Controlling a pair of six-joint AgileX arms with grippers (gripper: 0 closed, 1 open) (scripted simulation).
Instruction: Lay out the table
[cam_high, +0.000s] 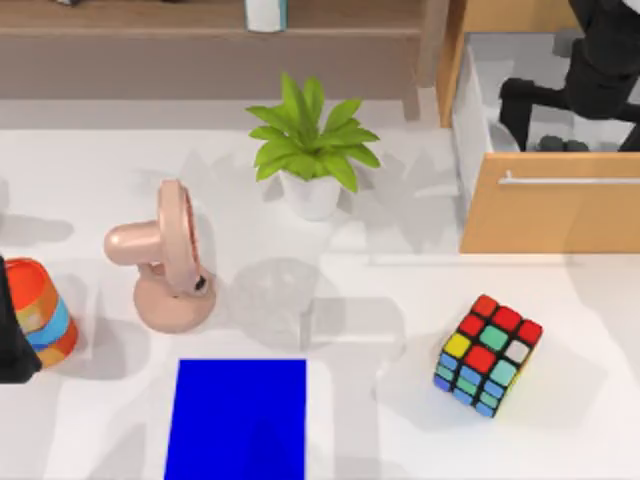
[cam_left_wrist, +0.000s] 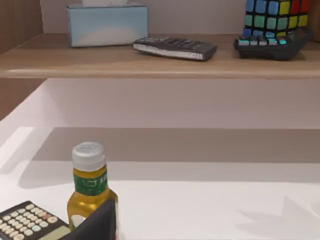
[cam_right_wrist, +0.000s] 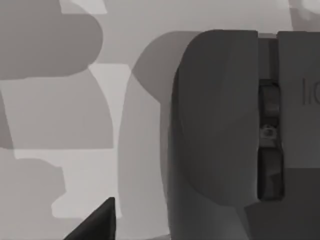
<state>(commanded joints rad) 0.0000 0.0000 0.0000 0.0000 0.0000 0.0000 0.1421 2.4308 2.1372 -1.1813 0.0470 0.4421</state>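
Fingers (cam_right_wrist: 95, 222) of right arm, spread unreadable, poised just above dark computer mouse (cam_right_wrist: 225, 125) inside open drawer (cam_high: 545, 200) at counter's (cam_high: 400, 420) far right corner.

The broad white surface (cam_high: 600, 420) looks smooth and matt. The flat blue rectangular mat (cam_high: 238, 418) is uniformly matt. The pink plastic desk fan (cam_high: 165, 256) has a soft sheen. The multicoloured plastic puzzle cube (cam_high: 487, 354) shines glossily. The light wooden drawer cabinet (cam_high: 550, 205) shows fine grain and a pale metal handle bar (cam_high: 570, 180). The dark grey computer mouse (cam_right_wrist: 225, 130) looks matt plastic.
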